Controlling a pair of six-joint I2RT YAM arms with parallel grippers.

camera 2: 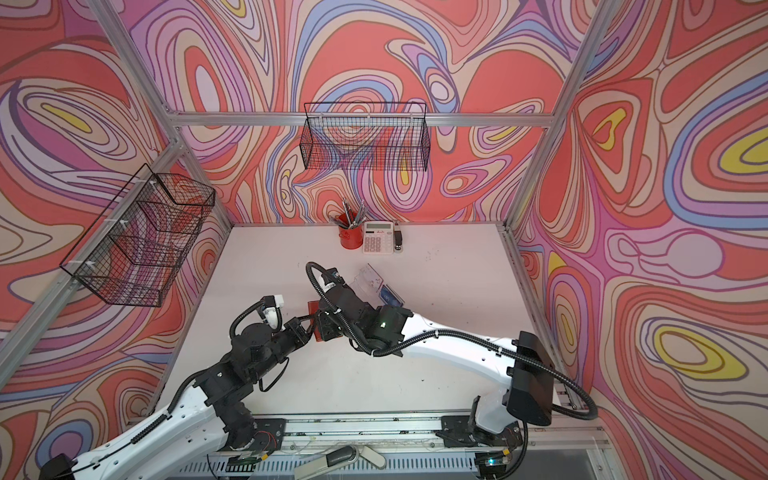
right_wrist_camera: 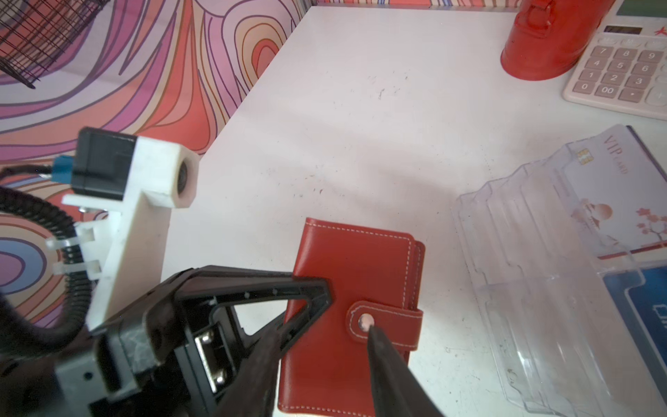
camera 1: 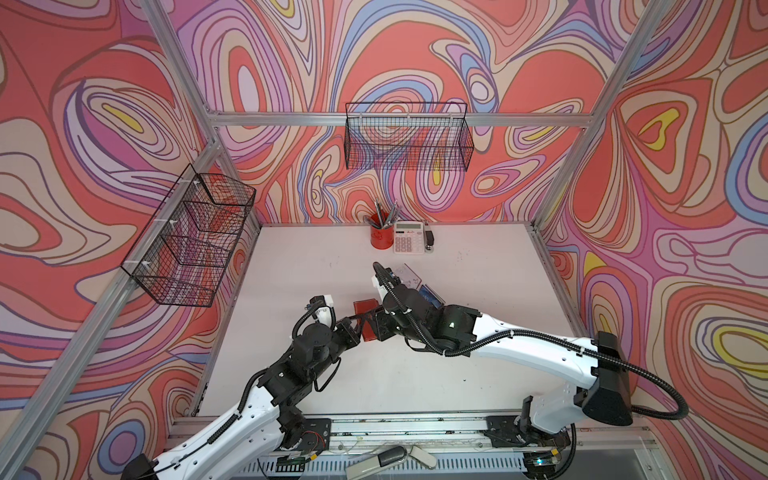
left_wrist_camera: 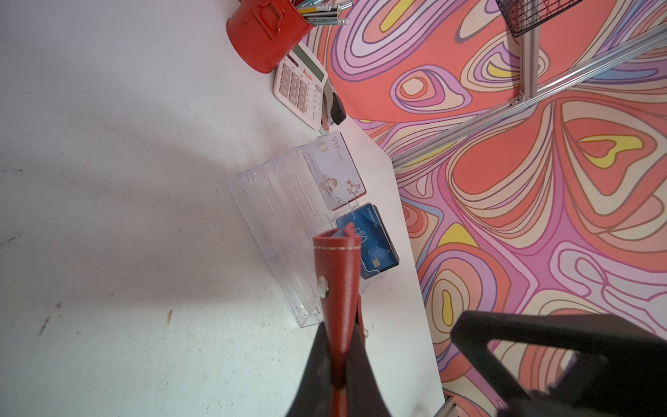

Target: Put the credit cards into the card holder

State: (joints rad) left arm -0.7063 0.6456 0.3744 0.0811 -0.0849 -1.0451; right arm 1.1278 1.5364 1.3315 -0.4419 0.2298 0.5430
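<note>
At mid-table, clear card holder (left_wrist_camera: 281, 202) with white card (left_wrist_camera: 337, 173) and blue cards (left_wrist_camera: 371, 242) in top tier; snapped-shut red wallet (right_wrist_camera: 353, 267) pinched in left gripper (left_wrist_camera: 337, 346), right gripper (right_wrist_camera: 332, 332) spread above.

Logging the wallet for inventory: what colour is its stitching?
White stitching on the red wallet; shows best in the right wrist view.

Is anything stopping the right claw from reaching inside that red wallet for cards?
Yes: the wallet is shut, its snap strap fastened across it. The right gripper has a tip at the snap; the left gripper pinches the wallet's edge. Its contents are hidden.
</note>
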